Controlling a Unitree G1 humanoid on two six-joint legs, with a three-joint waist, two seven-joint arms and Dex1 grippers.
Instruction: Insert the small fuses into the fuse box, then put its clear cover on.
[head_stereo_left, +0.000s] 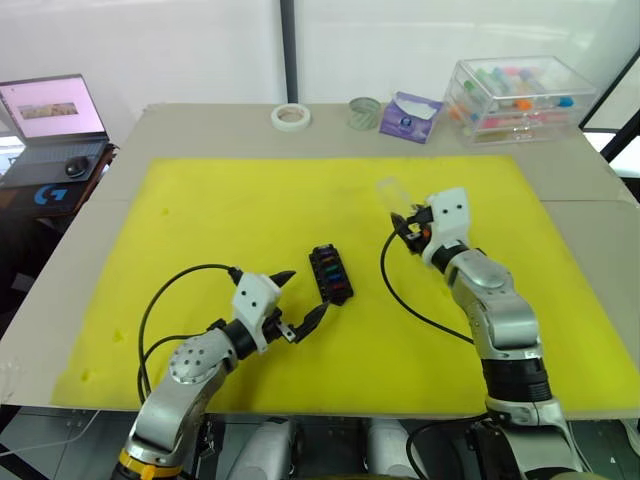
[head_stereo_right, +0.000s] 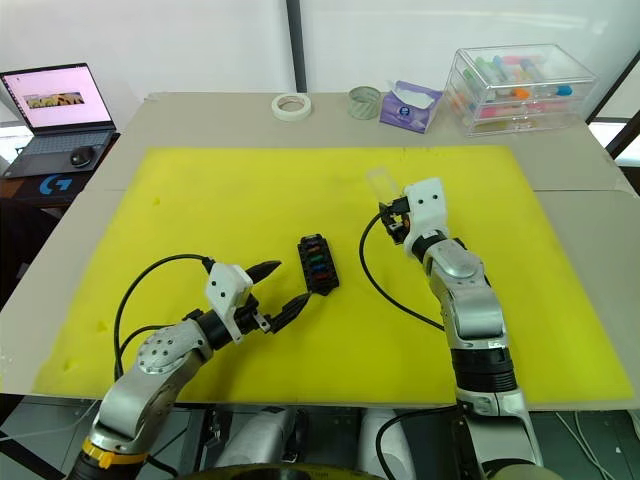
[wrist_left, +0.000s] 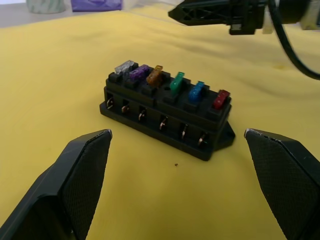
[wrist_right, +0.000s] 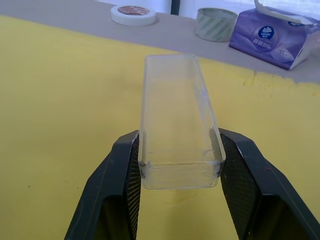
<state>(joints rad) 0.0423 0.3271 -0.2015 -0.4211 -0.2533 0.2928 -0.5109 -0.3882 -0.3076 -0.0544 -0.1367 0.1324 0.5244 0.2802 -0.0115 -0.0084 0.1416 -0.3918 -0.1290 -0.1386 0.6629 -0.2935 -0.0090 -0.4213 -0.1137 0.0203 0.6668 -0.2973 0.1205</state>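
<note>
The black fuse box (head_stereo_left: 330, 273) lies near the middle of the yellow mat (head_stereo_left: 200, 210). Several small fuses (wrist_left: 172, 82) stand in its top row: grey, purple, orange, green, blue and red. My left gripper (head_stereo_left: 305, 293) is open just in front and to the left of the box, and its fingers (wrist_left: 82, 172) stand wide on either side of it without touching. My right gripper (head_stereo_left: 408, 225) is further back on the right, raised above the mat. It is shut on one end of the clear cover (wrist_right: 177, 125), which sticks out ahead of its fingertips (wrist_right: 125, 165).
Along the back of the table are a white tape roll (head_stereo_left: 291, 116), a greenish tape roll (head_stereo_left: 365, 112), a purple tissue pack (head_stereo_left: 408, 116) and a large clear box of coloured tubes (head_stereo_left: 515, 97). A laptop (head_stereo_left: 55, 120) sits at the far left.
</note>
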